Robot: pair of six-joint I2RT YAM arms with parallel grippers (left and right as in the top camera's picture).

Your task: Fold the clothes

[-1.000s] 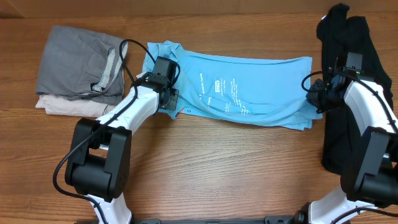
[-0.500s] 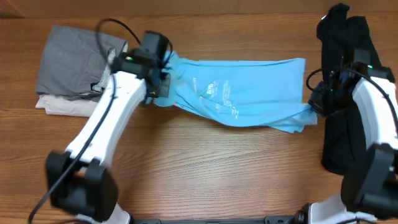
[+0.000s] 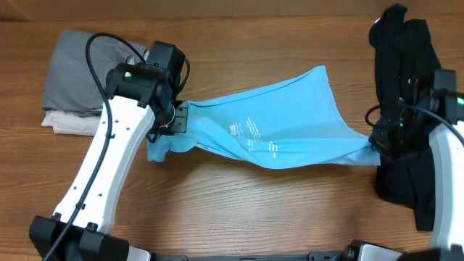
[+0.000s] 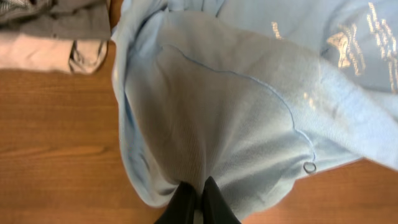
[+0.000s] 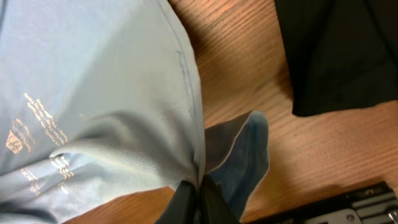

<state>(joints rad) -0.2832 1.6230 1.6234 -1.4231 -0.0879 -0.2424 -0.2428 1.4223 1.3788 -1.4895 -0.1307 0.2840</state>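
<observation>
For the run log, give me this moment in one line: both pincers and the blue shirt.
left pincer: shut on T-shirt | right pincer: shut on T-shirt | T-shirt: stretched between them, print facing up

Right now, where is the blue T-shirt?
Overhead, the blue T-shirt stretches mid-table between the left gripper and right gripper, with grey folded clothes leftward and black garment rightward.

Seemingly a robotics lab: white robot arms (image 3: 109,163) at a wood-grain table (image 3: 254,210) with folded garments (image 3: 76,80).
</observation>
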